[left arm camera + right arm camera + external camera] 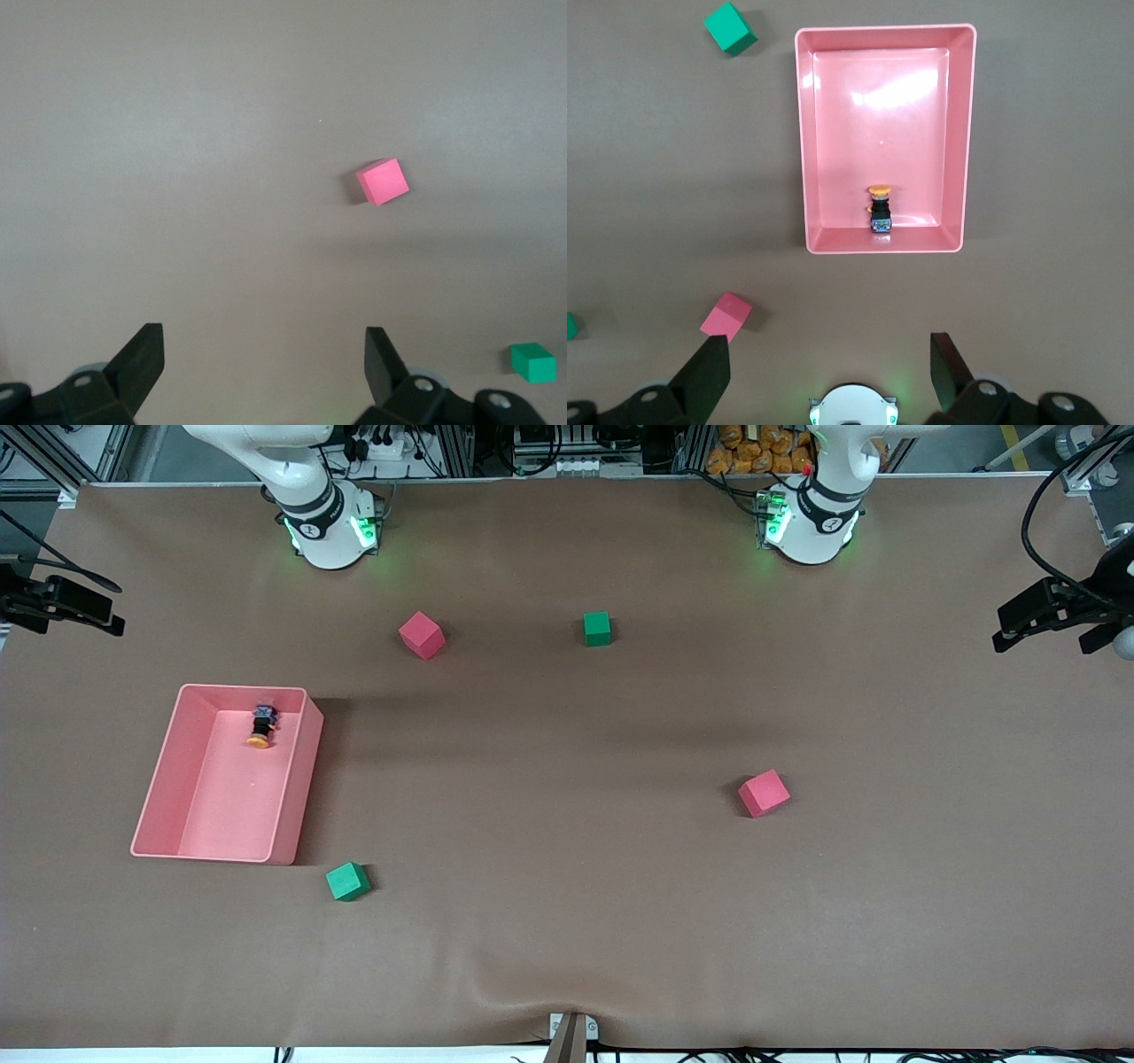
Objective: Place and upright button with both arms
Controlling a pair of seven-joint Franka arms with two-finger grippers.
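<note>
The right hand (830, 367) hangs high over the bench (567, 921) near its own base, jaws wide and empty, looking down on the pink tray (803, 133). The left hand (264, 363) waits likewise, wide and empty, over bare bench near a red cube (383, 181). The button (261, 726) lies on its side in the tray, at the end nearest the bases, orange cap pointing toward the front camera. Nothing is begun; I judge the pick comes first: the right hand must descend into the tray and close across the body. No readable writing shows.
</note>
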